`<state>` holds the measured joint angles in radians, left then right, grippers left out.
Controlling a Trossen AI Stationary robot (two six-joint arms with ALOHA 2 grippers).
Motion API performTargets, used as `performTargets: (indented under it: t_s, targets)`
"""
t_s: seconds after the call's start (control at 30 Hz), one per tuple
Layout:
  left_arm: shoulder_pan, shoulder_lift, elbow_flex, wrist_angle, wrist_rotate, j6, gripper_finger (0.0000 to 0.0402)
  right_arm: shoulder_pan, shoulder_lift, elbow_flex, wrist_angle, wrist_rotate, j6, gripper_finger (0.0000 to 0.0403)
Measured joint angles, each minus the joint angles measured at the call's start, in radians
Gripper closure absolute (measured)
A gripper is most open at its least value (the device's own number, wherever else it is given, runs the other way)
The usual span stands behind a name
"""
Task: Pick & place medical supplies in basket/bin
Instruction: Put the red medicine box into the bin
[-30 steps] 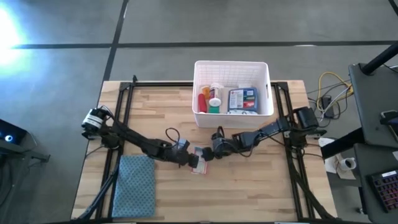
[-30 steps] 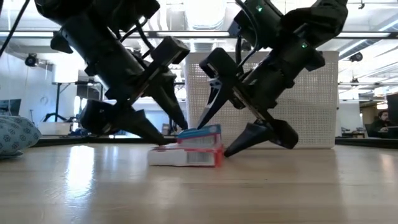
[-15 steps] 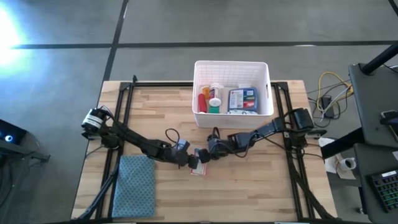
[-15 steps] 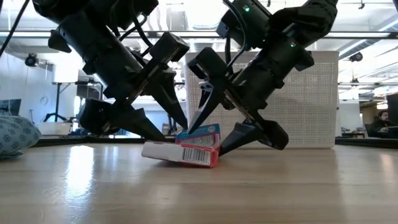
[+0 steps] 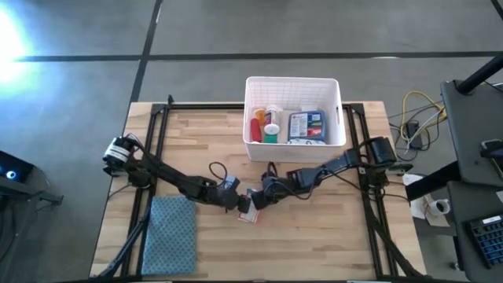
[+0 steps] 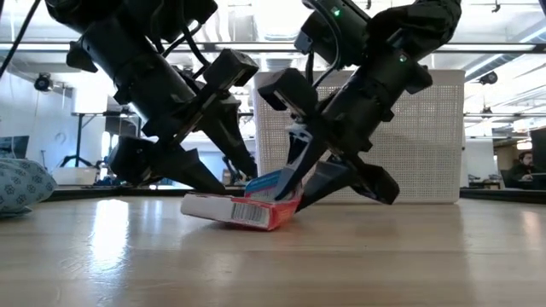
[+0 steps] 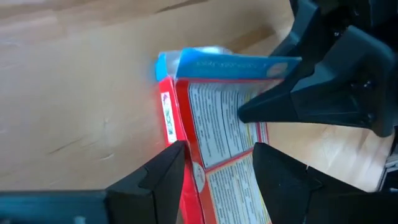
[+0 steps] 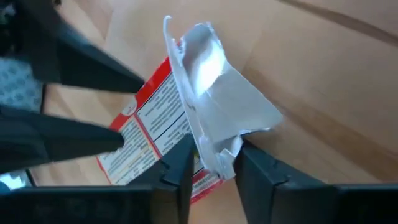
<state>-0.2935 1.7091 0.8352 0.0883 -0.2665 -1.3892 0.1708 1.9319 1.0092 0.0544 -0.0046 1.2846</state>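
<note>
The wooden tabletop point(image 5: 314, 236) carries, at its far edge, the white bin point(image 5: 293, 141), which holds a blue packet point(image 5: 306, 126), a red tube point(image 5: 255, 130) and white pill bottles point(image 5: 272, 124). A blue-grey folded cloth point(image 5: 169, 234) lies near the front left corner. Both dark arms reach low toward the middle of the tabletop, in front of the bin, and meet over a red-white small box point(image 6: 241, 210) that rests on the wood with one end tilted up. The left pincer point(image 7: 214, 162) has its fingers apart, one on each side of the box's edge. The right pincer point(image 8: 214, 165) is clamped on a silvery, crumpled packet point(image 8: 214, 112) with a blue edge, which lies against the lower end of the box. In the low view, the two pincers stand just beside each other over the box.
</note>
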Motion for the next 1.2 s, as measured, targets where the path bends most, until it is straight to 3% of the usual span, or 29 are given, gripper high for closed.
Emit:
performTargets:
  t_s: [0.37, 0.67, 0.77, 0.97, 1.2]
  targets:
    - [-0.013, -0.19, -0.002, -0.026, 0.093, 0.108, 0.0231, 0.0, -0.096, -0.001, -0.081, 0.053, -0.119, 0.039]
    - [-0.022, -0.503, -0.002, -0.069, 0.059, 0.132, 0.0231, 0.0, -0.366, -0.002, -0.081, 0.126, -0.307, 0.0394]
    - [-0.022, -0.589, -0.002, -0.066, 0.033, 0.172, 0.0231, 0.0, -0.483, -0.002, -0.097, 0.228, -0.356, 0.0394]
    - [-0.022, -0.67, -0.002, -0.065, -0.073, 0.237, 0.0231, -0.031, -0.696, -0.001, -0.194, 0.582, -0.466, 0.0394]
    - [-0.022, -0.627, -0.003, -0.066, -0.082, 0.229, 0.0231, -0.236, -0.81, -0.001, -0.467, 0.633, -0.481, 0.039]
